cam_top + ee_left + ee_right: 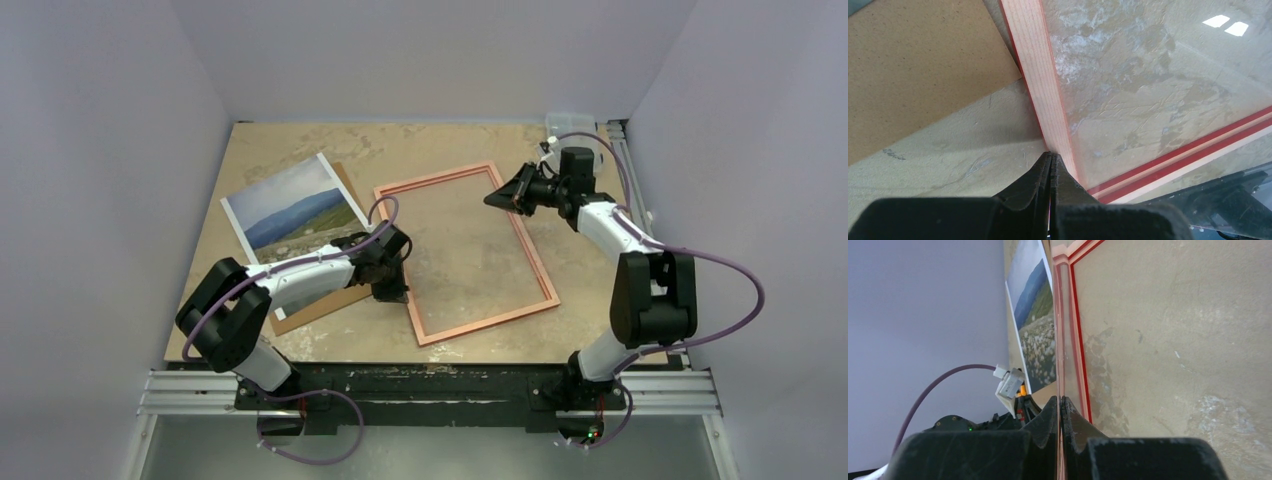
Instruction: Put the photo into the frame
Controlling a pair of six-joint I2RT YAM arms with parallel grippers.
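Note:
The frame (pixel 490 321) lies copper-brown side up in the middle of the table, the tabletop showing through its pane. My left gripper (pixel 393 293) is at its near-left edge. In the left wrist view the tips (pixel 1050 155) meet on the frame's bar (pixel 1040 75), with a red sliver between the shut jaws. My right gripper (pixel 492 200) is at the far-right corner; it (pixel 1060 399) is shut above the frame. The photo (pixel 295 205) lies picture up at the back left, also in the right wrist view (pixel 1035 315).
A plain brown backing board (pixel 305 312) lies under the photo and my left arm, its corner beside the frame (pixel 913 65). A clear plastic box (pixel 560 125) sits in the back right corner. Grey walls close in the table on three sides.

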